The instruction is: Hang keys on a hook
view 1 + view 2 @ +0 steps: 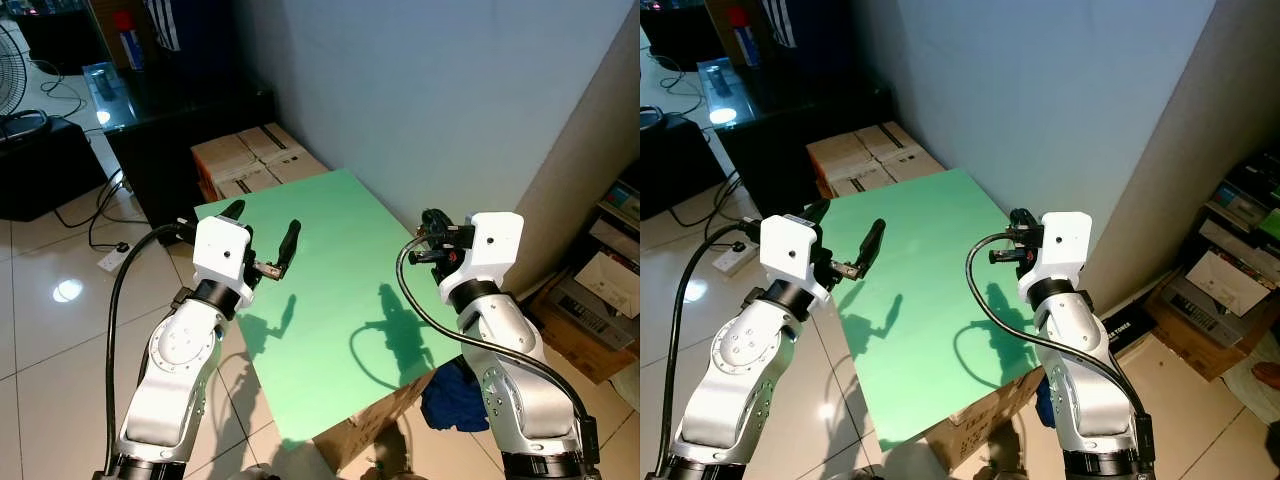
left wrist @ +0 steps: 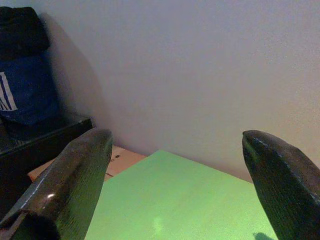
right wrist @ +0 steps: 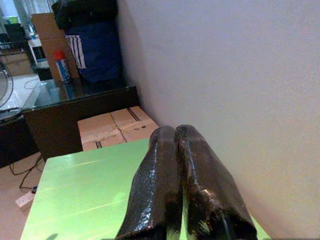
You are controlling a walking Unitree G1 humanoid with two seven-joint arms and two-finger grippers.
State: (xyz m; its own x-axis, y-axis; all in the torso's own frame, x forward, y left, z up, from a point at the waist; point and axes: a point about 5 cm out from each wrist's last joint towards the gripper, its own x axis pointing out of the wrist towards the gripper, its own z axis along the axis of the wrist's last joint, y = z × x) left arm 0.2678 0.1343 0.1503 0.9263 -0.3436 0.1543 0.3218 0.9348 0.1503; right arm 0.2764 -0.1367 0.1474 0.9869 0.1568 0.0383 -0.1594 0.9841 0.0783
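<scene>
Both arms are up over a flat bright green board (image 1: 330,290) that sits on a brown cardboard box (image 1: 375,425), pushed close to a pale grey wall (image 1: 450,90). The left gripper (image 1: 262,235) hangs over the board's left edge with its two long black fingers (image 2: 75,185) spread wide apart and nothing between them. The right gripper (image 1: 432,222) is over the right side of the board, near the wall, and its fingers (image 3: 165,190) are pressed tight together; can't make out anything pinched in them. As for the keys and the hook, I honestly can't spot either one anywhere, so can't say where they are. Behind the board there are a couple of taped cardboard cartons (image 1: 255,160) next to a dark glass-topped cabinet (image 1: 170,110), a red-capped spray can (image 3: 61,65) on top of it, and a white power strip (image 1: 115,257) on the glossy tiled floor (image 1: 50,310).
</scene>
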